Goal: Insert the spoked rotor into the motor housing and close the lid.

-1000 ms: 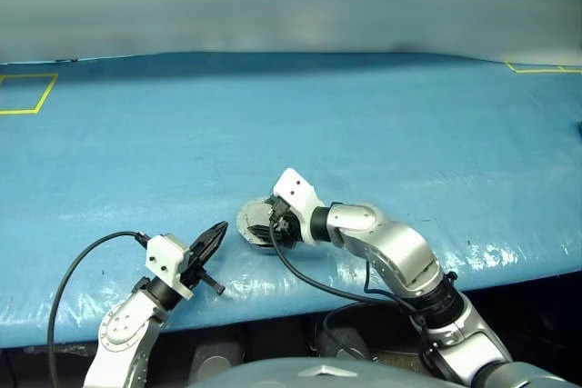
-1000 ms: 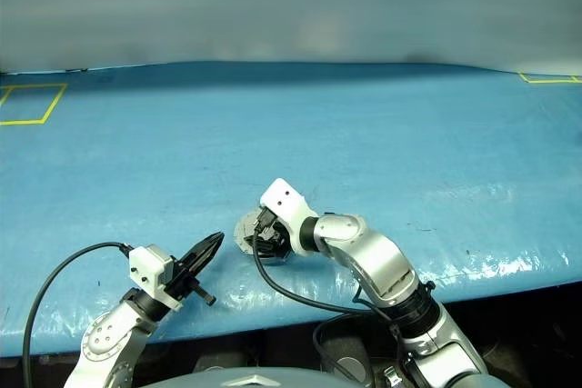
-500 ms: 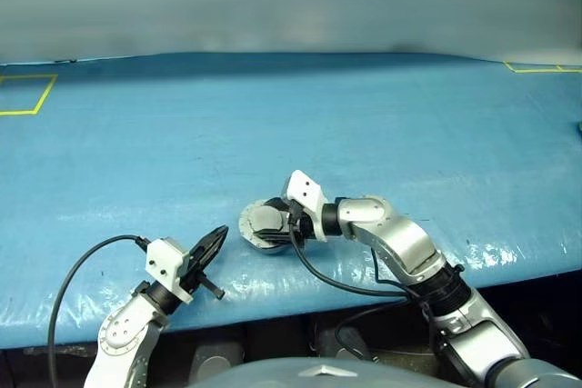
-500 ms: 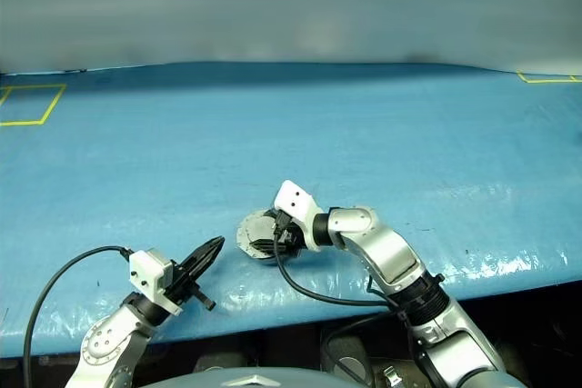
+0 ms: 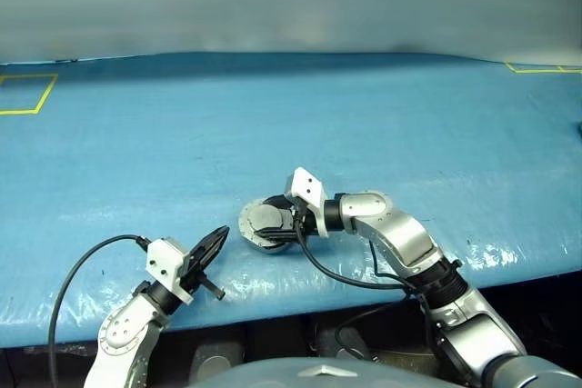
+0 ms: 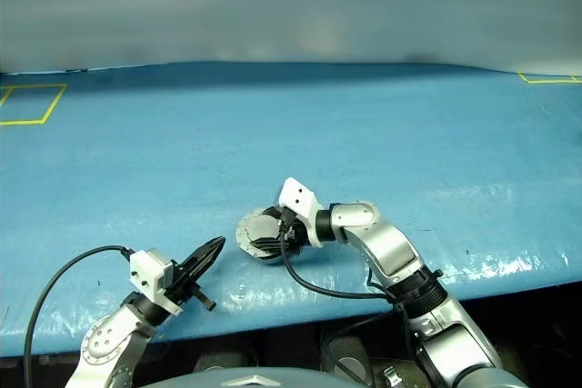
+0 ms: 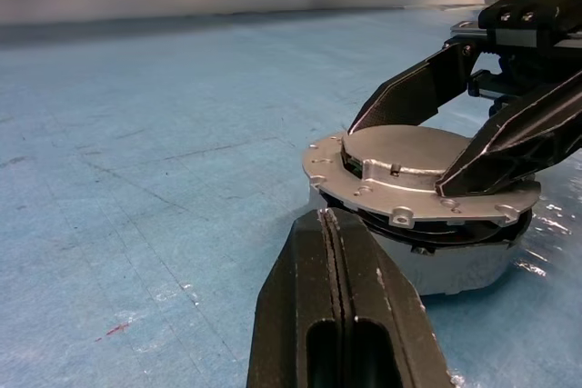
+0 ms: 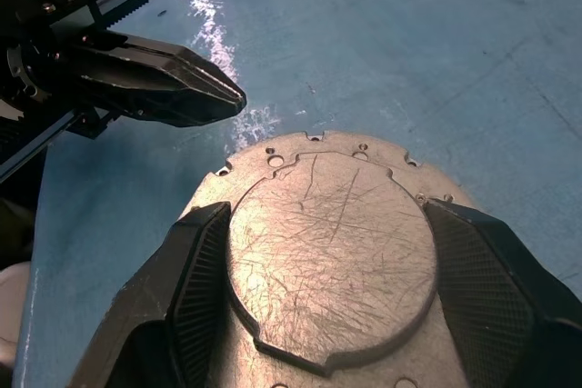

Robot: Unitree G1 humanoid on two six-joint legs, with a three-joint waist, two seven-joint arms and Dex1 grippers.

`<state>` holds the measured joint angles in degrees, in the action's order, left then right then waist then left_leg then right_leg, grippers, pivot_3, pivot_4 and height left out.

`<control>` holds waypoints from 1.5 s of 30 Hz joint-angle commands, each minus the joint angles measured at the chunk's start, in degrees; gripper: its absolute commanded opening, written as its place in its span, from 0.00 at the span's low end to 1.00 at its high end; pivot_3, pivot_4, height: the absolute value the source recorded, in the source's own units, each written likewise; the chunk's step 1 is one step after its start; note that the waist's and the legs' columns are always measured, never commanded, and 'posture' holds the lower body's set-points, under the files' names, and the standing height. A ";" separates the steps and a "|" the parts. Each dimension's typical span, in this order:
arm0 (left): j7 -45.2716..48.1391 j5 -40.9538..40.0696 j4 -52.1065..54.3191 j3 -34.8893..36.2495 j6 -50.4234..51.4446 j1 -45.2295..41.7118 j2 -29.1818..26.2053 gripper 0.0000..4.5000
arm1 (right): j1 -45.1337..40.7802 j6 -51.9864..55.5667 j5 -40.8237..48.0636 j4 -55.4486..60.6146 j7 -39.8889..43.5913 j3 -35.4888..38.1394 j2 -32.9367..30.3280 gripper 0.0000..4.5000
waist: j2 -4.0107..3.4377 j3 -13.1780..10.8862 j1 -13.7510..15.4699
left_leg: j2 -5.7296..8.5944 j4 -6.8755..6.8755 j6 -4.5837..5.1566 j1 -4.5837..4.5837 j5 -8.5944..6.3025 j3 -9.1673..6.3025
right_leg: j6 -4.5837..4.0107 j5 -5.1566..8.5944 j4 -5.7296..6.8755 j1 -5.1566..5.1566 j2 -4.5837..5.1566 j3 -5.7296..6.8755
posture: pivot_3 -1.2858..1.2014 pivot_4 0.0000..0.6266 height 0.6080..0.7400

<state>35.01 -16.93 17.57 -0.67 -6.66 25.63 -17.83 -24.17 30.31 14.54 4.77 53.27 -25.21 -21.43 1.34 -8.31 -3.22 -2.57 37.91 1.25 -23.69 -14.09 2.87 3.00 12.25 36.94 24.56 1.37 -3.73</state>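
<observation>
While its jaws stay pressed together on nothing, the left gripper (image 7: pixel 329 224) hovers low over the blue counter (image 5: pixel 182 134), tips aimed at the motor housing (image 7: pixel 446 265) just beyond. That housing rests on the counter, and the lid (image 8: pixel 332 247) sits on top, plain face up. From the right side, the right gripper (image 8: pixel 332 315) clasps the lid's raised centre between its two fingers (image 7: pixel 409 93).
</observation>
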 commanded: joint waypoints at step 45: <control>-1.01 -0.42 2.23 -1.61 -0.49 1.80 0.82 0.00 | -11.15 -19.68 -10.05 -18.20 17.40 -2.64 -0.42 0.67 | -0.02 0.00 1.02 | 0.00 0.05 0.00 0.09 0.00 0.23 | -0.03 -0.03 0.04 -0.05 -0.02 -0.02 | 0.52 0.24 1.00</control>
<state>34.05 -16.93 17.60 -2.10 -6.60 27.28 -17.15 -34.82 11.67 5.57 -13.06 70.10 -27.45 -21.58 1.31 -8.31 -2.20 -2.57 37.96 1.25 -23.60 -14.09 3.11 2.97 12.22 36.98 24.51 1.36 -3.75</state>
